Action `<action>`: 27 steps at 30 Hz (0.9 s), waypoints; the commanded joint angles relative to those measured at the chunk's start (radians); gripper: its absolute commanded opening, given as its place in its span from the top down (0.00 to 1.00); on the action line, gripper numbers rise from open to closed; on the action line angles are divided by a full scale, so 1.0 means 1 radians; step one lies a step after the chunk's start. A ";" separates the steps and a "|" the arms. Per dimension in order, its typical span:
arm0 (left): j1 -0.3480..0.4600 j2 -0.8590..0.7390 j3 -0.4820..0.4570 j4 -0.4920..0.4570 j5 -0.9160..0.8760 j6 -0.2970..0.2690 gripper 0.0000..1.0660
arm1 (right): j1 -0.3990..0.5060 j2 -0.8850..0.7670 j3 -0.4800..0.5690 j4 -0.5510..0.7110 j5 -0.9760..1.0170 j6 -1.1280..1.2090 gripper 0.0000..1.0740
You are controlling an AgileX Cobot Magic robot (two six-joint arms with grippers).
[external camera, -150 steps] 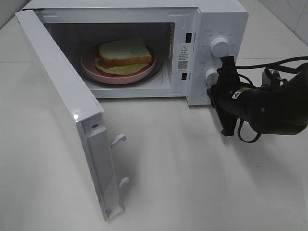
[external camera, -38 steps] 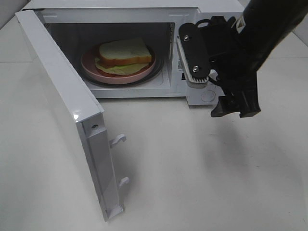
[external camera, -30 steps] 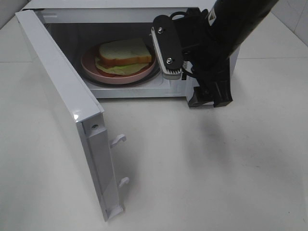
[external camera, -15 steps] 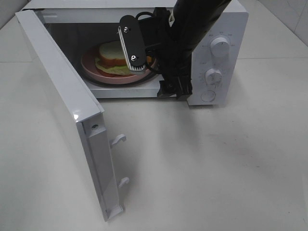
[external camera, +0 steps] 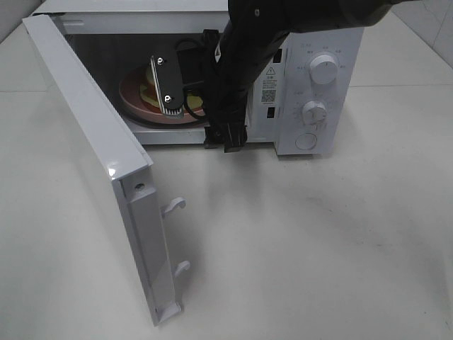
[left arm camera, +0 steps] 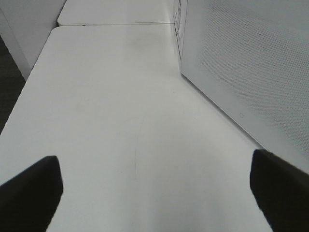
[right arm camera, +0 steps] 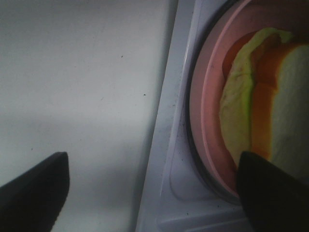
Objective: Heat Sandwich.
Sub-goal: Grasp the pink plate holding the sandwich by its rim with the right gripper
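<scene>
The sandwich (right arm camera: 260, 111), pale bread over green and orange layers, lies on a pink round plate (right arm camera: 207, 121) inside the open microwave (external camera: 322, 28). In the high view my right arm hides most of it; only a sliver of sandwich (external camera: 150, 76) and the plate's left rim (external camera: 133, 95) show. My right gripper (external camera: 198, 126) hangs open at the cavity's mouth, one finger (external camera: 164, 85) in front of the plate. In its wrist view the right gripper (right arm camera: 154, 193) holds nothing. My left gripper (left arm camera: 154, 198) is open over bare table, out of the high view.
The microwave door (external camera: 85, 142) stands wide open to the left, its latch hooks (external camera: 173, 205) pointing out. Two white knobs (external camera: 323, 69) sit on the control panel. A white dotted microwave panel (left arm camera: 251, 72) runs beside the left gripper. The white table (external camera: 318, 248) spreads in front.
My right arm has swung left from the control panel across the cavity's front, now covering most of the sandwich. Its jaws stay open. The left arm has not moved.
</scene>
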 commanded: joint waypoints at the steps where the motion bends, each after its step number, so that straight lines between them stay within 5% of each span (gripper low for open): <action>1: 0.004 -0.022 0.002 -0.004 -0.007 -0.005 0.05 | 0.003 0.025 -0.019 -0.003 -0.010 0.006 0.17; 27: 0.004 -0.022 0.002 -0.003 -0.007 -0.005 0.05 | -0.032 0.271 -0.286 0.000 0.013 0.013 0.20</action>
